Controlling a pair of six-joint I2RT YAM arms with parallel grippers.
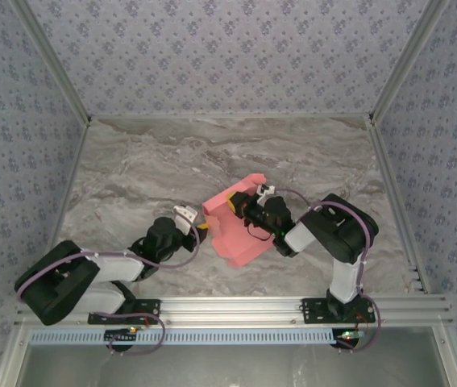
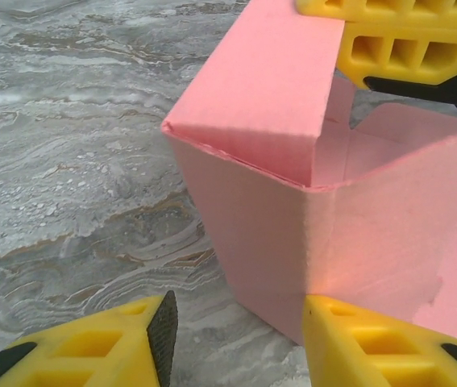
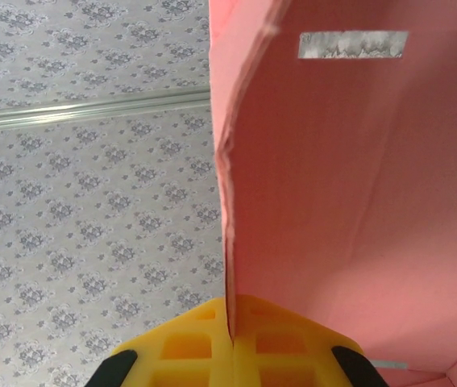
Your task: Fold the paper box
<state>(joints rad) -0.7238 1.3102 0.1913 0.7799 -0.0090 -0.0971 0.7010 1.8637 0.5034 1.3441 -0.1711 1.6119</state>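
Paper box (image 1: 232, 232), salmon-pink thin card, partly erected: it is being held near the middle of the grey marbled worktop (image 1: 147, 169), between the two arms, with one flat panel lying toward the near edge.

Right hand (image 1: 239, 205): clenched. An upright wall of the card (image 3: 333, 201) is being pinched edge-on between its yellow fingers (image 3: 188, 347). A small rectangular slot (image 3: 353, 44) is being shown high in that wall, against the patterned enclosure wall (image 3: 91, 201).

Left hand (image 1: 195, 221): released. In the left wrist view its fingers (image 2: 123, 343) are being held apart on either side of a lower corner of the box (image 2: 276, 242). The left pad is being kept clear of the card; the right finger is just beside the wall, and whether it is touching cannot be told.

Top flap (image 2: 268, 89): is being held tilted inward over the open interior, with the right hand's yellow fingers (image 2: 397, 40) just above the far rim.
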